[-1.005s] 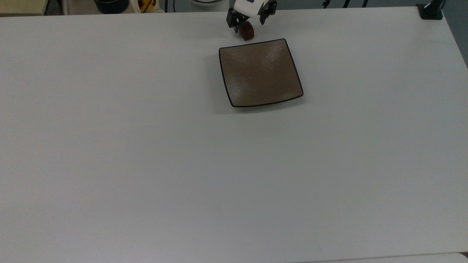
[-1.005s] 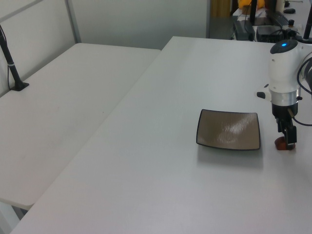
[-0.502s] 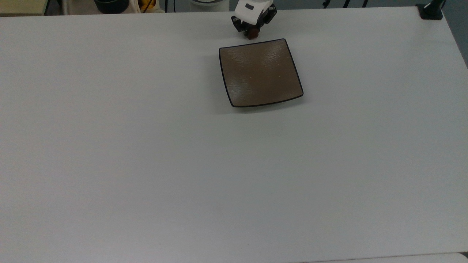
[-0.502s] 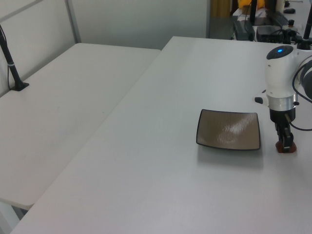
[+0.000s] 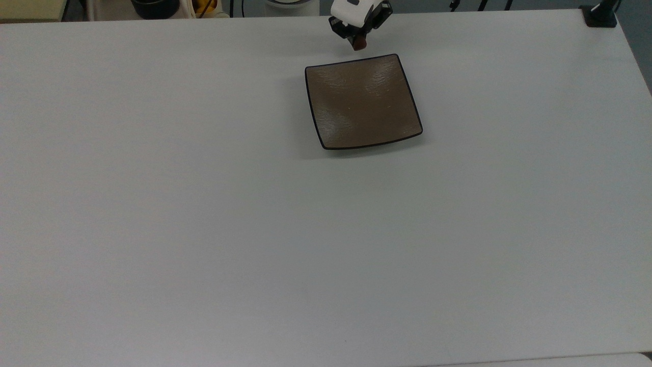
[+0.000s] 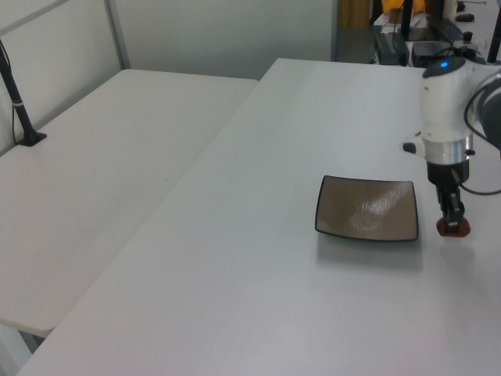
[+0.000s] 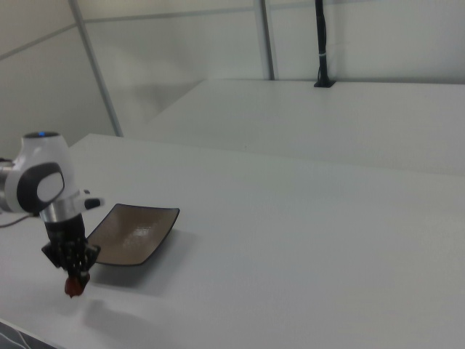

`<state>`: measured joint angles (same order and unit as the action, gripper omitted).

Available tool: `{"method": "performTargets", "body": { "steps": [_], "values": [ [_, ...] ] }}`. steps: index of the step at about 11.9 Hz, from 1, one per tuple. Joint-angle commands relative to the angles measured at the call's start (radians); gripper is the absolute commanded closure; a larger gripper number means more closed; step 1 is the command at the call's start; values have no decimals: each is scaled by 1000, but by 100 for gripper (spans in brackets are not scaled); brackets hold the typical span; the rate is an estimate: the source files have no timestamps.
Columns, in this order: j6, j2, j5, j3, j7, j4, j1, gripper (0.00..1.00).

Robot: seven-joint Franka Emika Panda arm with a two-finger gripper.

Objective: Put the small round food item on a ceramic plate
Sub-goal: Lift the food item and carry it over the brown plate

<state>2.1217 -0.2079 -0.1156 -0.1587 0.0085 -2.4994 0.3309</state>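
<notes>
Pincer: your pincer [image 5: 360, 41] points down, closed on the small round food item [image 5: 360, 45], just past the plate's 12 o'clock edge in the top view.
Food item: you see the reddish-brown chunk [image 7: 73, 286] pinched between the fingertips; in the right view its shadow lies on the worktop [image 7: 305, 240] a little below it, so it looks lifted clear.
Plate: your square brown ceramic plate [image 5: 362, 101] sits flat on the white worktop with nothing on it.
Relation: in the left view the chunk [image 6: 452, 227] hangs at the plate's [image 6: 366, 208] 3 o'clock side, just beside its rim and not over it.
</notes>
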Motion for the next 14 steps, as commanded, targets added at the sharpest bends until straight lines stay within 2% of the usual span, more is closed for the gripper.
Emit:
{"method": "performTargets", "body": {
  "steps": [1,5,7,9,10,12,13,14],
  "values": [
    [-89,-24,-18,7,-1,100,-9,74],
    [-74,-7,-10,10,-1,160,-10,72],
    [-21,30,-15,10,2,209,-52,71],
    [42,65,-16,11,57,243,-65,70],
    [76,91,-16,11,97,264,-78,65],
    [109,169,-10,11,154,329,-84,62],
    [107,205,-9,11,166,359,-90,43],
    [107,219,-9,11,180,370,-90,28]
  ]
}}
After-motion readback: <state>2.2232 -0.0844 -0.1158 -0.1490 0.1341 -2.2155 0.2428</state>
